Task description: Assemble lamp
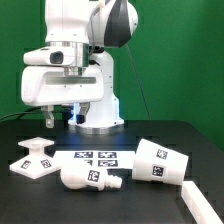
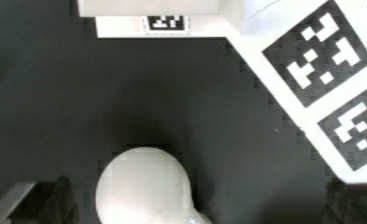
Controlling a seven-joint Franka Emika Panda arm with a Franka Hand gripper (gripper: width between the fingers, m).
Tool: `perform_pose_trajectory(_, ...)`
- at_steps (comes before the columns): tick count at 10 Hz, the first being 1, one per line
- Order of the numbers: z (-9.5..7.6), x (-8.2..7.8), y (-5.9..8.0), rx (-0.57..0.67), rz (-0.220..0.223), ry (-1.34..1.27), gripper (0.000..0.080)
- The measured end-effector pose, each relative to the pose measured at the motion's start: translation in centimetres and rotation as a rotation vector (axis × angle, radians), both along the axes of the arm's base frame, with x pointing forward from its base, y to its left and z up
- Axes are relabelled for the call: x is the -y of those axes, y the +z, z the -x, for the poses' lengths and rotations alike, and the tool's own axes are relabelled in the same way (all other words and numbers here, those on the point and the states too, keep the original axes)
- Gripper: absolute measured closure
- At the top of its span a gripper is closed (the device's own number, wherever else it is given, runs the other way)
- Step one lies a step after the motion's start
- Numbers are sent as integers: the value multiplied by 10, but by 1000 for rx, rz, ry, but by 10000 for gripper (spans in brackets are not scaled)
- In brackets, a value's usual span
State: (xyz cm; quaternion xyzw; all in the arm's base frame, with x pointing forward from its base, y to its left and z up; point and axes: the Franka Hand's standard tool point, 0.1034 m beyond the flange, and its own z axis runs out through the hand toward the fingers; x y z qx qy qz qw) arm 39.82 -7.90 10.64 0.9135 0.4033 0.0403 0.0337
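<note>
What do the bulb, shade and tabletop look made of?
Bulb: likely hard white plastic, smooth, with a soft sheen on its round head.
Shade: seemingly the same white plastic, matte, with square paper-like tags.
Table: black, dull, only faint reflections; material unclear.

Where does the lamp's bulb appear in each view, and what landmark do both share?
Exterior view: the bulb lies on its side in the foreground, between the base and the shade.
Wrist view: only its rounded white end shows, between the tool's fingers, cut by the picture's edge.
Shared landmark: the marker board, beside the bulb in both.
</note>
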Motion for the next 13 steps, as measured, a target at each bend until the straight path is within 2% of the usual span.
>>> perform_pose_trajectory(2,1,2,-1,-2,0,1,100)
perform_pose_trajectory(4,14,41,-15,-56,-18,64,100)
perform_pose_trajectory(8,24,50,-31,-111,-31,31,100)
perform_pose_trajectory(11,31,67,-44,-127,-33,39,100)
perform_pose_trajectory(13,33,72,-50,-140,-36,29,100)
